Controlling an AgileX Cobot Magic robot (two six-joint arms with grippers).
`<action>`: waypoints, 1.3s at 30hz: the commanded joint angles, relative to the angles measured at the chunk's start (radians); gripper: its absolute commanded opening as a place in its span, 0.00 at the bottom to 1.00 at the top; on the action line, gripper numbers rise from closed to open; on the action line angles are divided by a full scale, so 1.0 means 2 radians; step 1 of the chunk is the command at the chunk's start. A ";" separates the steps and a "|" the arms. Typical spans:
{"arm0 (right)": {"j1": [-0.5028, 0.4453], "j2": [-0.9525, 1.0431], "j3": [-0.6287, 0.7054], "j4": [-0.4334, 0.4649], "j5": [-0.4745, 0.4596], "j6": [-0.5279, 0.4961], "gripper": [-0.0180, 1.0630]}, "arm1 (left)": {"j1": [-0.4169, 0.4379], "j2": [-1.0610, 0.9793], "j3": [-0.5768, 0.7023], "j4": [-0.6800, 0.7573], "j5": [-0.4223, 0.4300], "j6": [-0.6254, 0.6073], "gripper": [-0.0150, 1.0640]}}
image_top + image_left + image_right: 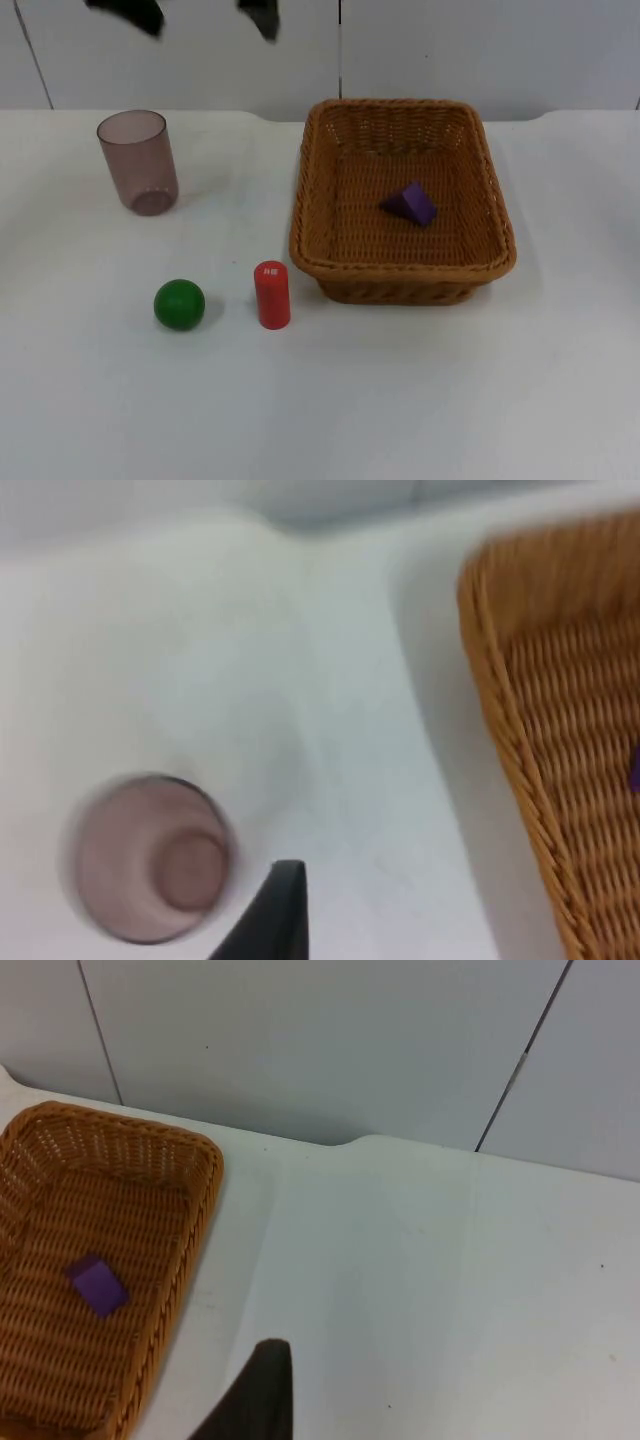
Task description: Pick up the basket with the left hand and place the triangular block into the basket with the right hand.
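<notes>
Basket [403, 268] sitting on bench [420, 400], right of centre; purple triangular block [409, 203] already lying inside. My left tool [205, 18] hovering upper left above cup [139, 162]; finger state: open. Right arm waiting. Next: approaching basket's near-left rim, gripping wall squarely, lifting level.

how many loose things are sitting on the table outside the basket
3: a purple cup at the far left, a green ball nearer the front, and a red cylinder upright beside the basket's front left corner.
</notes>
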 commanded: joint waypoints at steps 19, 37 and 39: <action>-0.003 -0.006 -0.002 0.001 -0.048 0.012 0.99 | 0.000 -0.220 0.082 0.198 -0.095 -0.128 0.99; -0.003 -0.008 -0.002 0.024 -0.140 0.025 0.99 | 0.101 -0.245 0.082 -0.092 -0.049 0.066 0.99; -0.003 -0.008 -0.001 0.024 -0.138 0.025 0.99 | 0.105 -0.255 0.082 0.000 -0.049 0.006 0.99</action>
